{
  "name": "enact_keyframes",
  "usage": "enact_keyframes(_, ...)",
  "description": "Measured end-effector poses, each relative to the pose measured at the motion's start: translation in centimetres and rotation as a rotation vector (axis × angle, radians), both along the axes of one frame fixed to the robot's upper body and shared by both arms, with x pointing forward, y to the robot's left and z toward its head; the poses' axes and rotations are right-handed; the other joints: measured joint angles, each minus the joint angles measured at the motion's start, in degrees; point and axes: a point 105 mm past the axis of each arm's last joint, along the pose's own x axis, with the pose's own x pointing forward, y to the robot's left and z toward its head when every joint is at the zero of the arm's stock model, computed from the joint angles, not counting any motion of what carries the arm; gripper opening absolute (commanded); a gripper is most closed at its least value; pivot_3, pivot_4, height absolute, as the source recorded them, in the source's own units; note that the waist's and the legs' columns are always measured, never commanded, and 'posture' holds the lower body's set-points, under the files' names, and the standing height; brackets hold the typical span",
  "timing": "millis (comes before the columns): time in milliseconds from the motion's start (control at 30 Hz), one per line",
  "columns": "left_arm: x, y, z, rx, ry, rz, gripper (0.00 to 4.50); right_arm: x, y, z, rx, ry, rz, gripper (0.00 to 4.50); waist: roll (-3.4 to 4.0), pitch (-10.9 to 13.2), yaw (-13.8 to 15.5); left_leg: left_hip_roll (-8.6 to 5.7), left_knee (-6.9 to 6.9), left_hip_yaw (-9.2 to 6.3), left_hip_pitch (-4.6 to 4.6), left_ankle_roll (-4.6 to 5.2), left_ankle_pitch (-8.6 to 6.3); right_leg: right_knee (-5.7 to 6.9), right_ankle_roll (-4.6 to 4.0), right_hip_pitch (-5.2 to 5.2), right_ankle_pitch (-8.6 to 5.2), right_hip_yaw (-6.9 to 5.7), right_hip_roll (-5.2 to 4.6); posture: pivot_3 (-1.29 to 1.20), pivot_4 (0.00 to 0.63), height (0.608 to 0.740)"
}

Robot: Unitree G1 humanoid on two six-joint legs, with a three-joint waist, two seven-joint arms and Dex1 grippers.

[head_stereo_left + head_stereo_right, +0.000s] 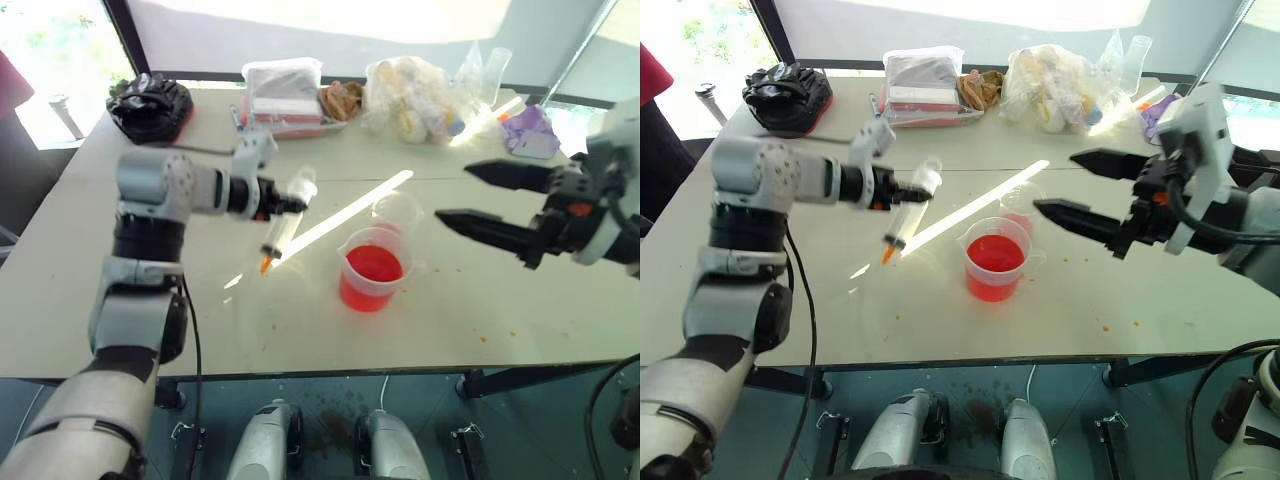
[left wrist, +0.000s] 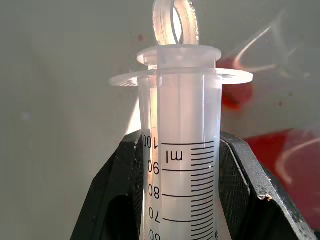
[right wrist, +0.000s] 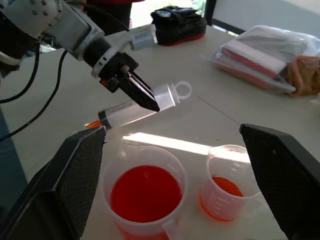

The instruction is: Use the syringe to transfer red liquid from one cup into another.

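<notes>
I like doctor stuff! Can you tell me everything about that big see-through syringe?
The big clear plastic syringe has an orange tip, black measuring marks on its barrel and a white plunger pushed in, ending in a ring. The barrel looks empty. The left hand grips it around the barrel, in the air above the pale table, tilted with its tip down, beside the handled cup of red liquid.

Silver-grey jointed arms with black cables end in black grippers, their jaws mesh-textured inside.
</notes>
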Motion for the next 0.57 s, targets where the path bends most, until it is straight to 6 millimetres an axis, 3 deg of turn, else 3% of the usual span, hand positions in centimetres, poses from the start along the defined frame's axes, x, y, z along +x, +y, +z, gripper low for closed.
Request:
enact_keyframes(33, -0.3, 0.1, -0.9, 0.019, 0.018, 0.01, 1.49, 0.0, 0.2, -0.4, 0.001, 0.012, 0.007, 4.47, 0.0, 0.0, 0.0, 0.0, 0.01, 0.0, 0.0, 0.0, 0.0, 0.0, 0.0, 0.01, 0.0, 0.02, -0.04, 0.0, 0.15, 0.74)
enact_keyframes(167, 0.2, 0.7, -3.0, 0.094, 0.019, 0.1, 3.39, 0.3, 0.3, -1.0, 0.023, 0.03, -0.011, 4.5, -0.01, 0.0, 0.0, -0.01, -0.01, 0.0, 0.02, -0.03, -0.01, -0.01, -0.02, -0.01, 0.01, 0.04, -0.17, 0.0, 0.15, 0.74)
enact_keyframes(233, 0.6, 0.8, -3.1, 0.08, -0.005, 0.13, 4.36, 0.5, 0.2, -1.7, 0.024, 0.049, -0.031, 4.5, 0.0, 0.0, -0.1, -0.01, -0.02, 0.01, 0.02, -0.05, 0.0, -0.01, -0.02, -0.03, 0.01, 0.04, -0.2, 0.0, 0.15, 0.74)
enact_keyframes(400, 1.7, 1.6, -1.2, 0.035, -0.13, 0.182, 4.44, 0.7, -0.2, -2.1, 0.028, 0.062, -0.061, 4.5, 0.0, 0.0, -0.1, 0.0, -0.04, 0.01, 0.01, -0.09, -0.01, -0.01, -0.05, -0.08, 0.03, 0.05, -0.25, 0.0, 0.15, 0.74)
enact_keyframes(567, 2.1, 4.7, 2.4, 0.039, -0.432, 0.214, 4.44, 1.5, -2.6, -2.7, 0.037, 0.066, -0.165, 4.5, 0.01, 0.0, -0.2, 0.0, -0.12, 0.05, 0.01, -0.23, -0.07, -0.07, -0.08, -0.1, 0.04, 0.08, -0.28, 0.0, 0.15, 0.74)
